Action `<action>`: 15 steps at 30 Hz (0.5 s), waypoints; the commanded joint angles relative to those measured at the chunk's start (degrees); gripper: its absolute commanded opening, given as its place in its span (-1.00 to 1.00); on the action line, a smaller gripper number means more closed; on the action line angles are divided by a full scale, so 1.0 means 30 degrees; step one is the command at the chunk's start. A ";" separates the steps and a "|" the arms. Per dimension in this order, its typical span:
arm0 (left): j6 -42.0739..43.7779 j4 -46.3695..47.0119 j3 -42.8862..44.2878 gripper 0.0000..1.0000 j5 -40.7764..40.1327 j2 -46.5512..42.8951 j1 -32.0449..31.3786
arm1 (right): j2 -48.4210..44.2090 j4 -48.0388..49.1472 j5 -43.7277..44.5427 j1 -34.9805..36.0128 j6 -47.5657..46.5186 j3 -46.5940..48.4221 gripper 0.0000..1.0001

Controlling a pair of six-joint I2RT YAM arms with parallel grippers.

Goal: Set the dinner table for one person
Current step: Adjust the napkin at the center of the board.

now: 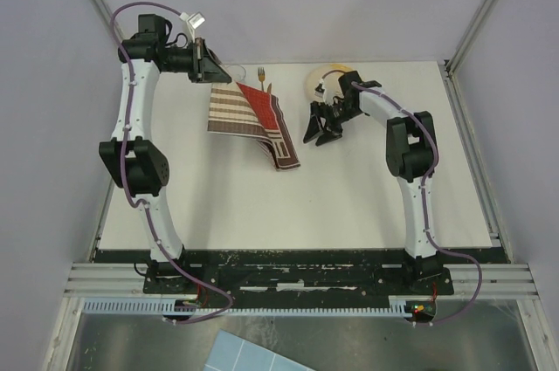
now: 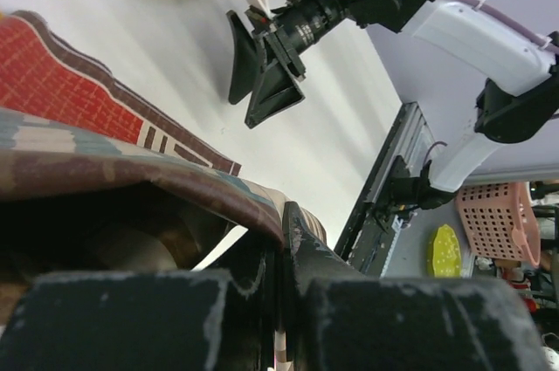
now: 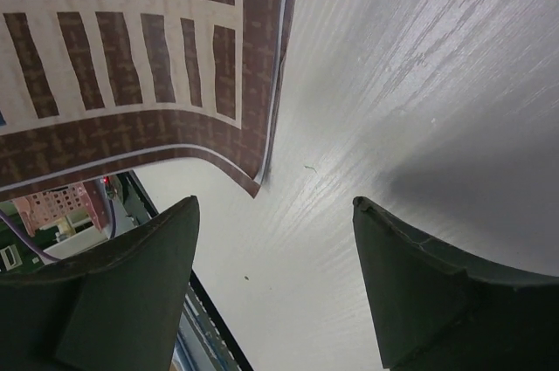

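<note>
**Hand state**
- The left hand (image 1: 210, 64) is closed on 1 corner of the placemat (image 1: 253, 122). In the left wrist view the fingers (image 2: 297, 240) are pressed together with the cloth (image 2: 70, 92) pinched between them.
- The right hand (image 1: 321, 131) holds nothing. In the right wrist view the 2 fingers (image 3: 113, 292) stand wide apart, with bare table (image 3: 419, 83) showing between them.

**Table relative to the hands**
- The table (image 1: 262, 205) lies beneath both hands.
- The left hand is raised above it, at the placemat's far left corner.
- The right hand points down at the table just right of the placemat. Whether its fingertips touch the surface cannot be told.

**Placemat**
- The placemat hangs folded from the left hand and drapes down to the right.
- Its lower corner is the part nearest the arm bases.
- From the right wrist, a brown-striped edge (image 3: 131, 57) curls up clear of the table.

**Surface**
- The table is flat and white, with metal-framed edges.
- A fork (image 1: 260, 74) lies just beyond the placemat's far edge.
- A plate (image 1: 325, 80) sits to the far right of the placemat, partly hidden by the right arm.

**Room**
- Plain pale walls (image 1: 306, 4) enclose the far side, left and right of the table.
- In the left wrist view, a pink basket (image 2: 493, 218) stands off the table, well beyond the placemat.
</note>
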 commanded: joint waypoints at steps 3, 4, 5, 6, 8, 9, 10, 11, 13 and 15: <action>-0.4834 0.5069 0.0291 -0.94 0.4382 -0.1377 -0.0080 | -0.1524 0.0647 -0.0111 -0.0069 0.0023 -0.0007 0.57; -0.6012 0.6252 0.0270 -0.94 0.4618 -0.1445 -0.0080 | -0.1541 0.0632 -0.0107 -0.0085 0.0027 -0.0037 0.57; -0.7317 0.7663 0.0143 -0.94 0.4886 -0.1519 -0.0080 | -0.1593 0.0649 -0.0104 -0.0072 0.0031 -0.0070 0.57; -0.9290 0.9216 -0.0041 -0.94 0.5095 -0.1617 -0.0080 | -0.1624 0.0693 -0.0117 -0.0067 0.0032 -0.0129 0.57; -1.3950 1.5170 -0.1008 -0.94 0.5613 -0.1960 -0.0088 | -0.1884 0.0848 -0.0116 -0.0072 0.0021 -0.0549 0.57; -1.6223 1.7805 -0.1423 -0.94 0.5867 -0.2071 -0.0097 | -0.2016 0.0907 -0.0097 -0.0069 -0.0006 -0.0672 0.57; -1.9177 2.1507 -0.1943 -0.94 0.6115 -0.2147 -0.0090 | -0.2156 0.0976 -0.0028 -0.0085 -0.0046 -0.0798 0.57; -2.2461 2.5555 -0.2492 -0.94 0.6325 -0.2157 -0.0074 | -0.2280 0.1007 -0.0020 -0.0109 -0.0073 -0.0992 0.57; -2.8779 3.2777 -0.2493 -0.94 0.6546 -0.1702 -0.0102 | -0.2494 0.1148 -0.0016 -0.0154 -0.0116 -0.1258 0.57; -2.8307 3.2134 -0.1925 -0.94 0.6585 -0.1527 -0.0162 | -0.2614 0.1295 -0.0020 -0.0243 -0.0011 -0.1342 0.57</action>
